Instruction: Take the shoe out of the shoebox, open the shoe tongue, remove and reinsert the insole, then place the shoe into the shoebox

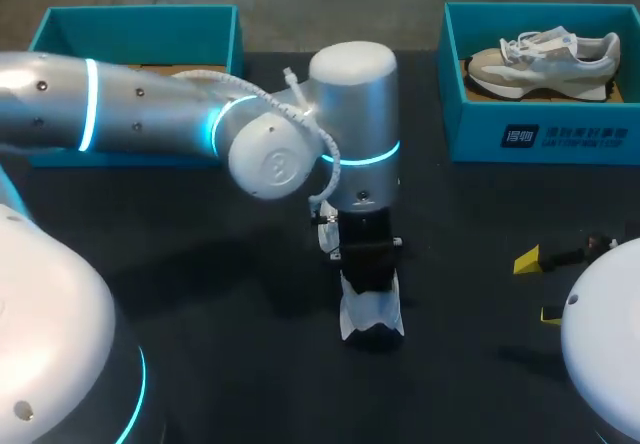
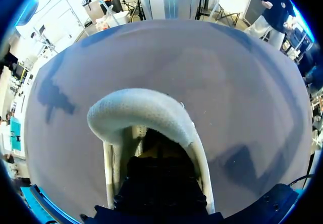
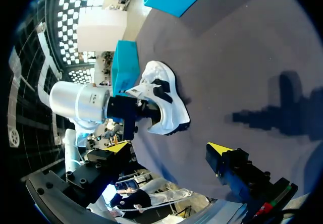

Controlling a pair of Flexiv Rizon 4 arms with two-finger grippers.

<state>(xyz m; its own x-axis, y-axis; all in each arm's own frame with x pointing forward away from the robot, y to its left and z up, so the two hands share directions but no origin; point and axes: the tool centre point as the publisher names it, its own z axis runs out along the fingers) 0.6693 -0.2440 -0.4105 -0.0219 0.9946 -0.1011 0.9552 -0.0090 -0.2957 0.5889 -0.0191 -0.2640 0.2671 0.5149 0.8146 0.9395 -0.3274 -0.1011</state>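
- Spread wide, the right gripper's (image 3: 169, 148) jaws hover well above the table's (image 1: 200, 264) right side. The left gripper's (image 1: 368, 269) jaws are inside the shoe opening and shut.
- Left arm (image 1: 150, 114) reaches to mid-table, wrist pointing straight down.
- White shoe (image 1: 372, 309) sits mid-table, its long axis running toward the robot. Toe end unclear.

The left arm (image 1: 150, 114) overhangs the shoe (image 1: 372, 319); bare table (image 1: 480, 254) lies rightward.

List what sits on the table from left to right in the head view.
Left teal shoebox, white shoe in the middle, right teal shoebox holding a beige shoe.
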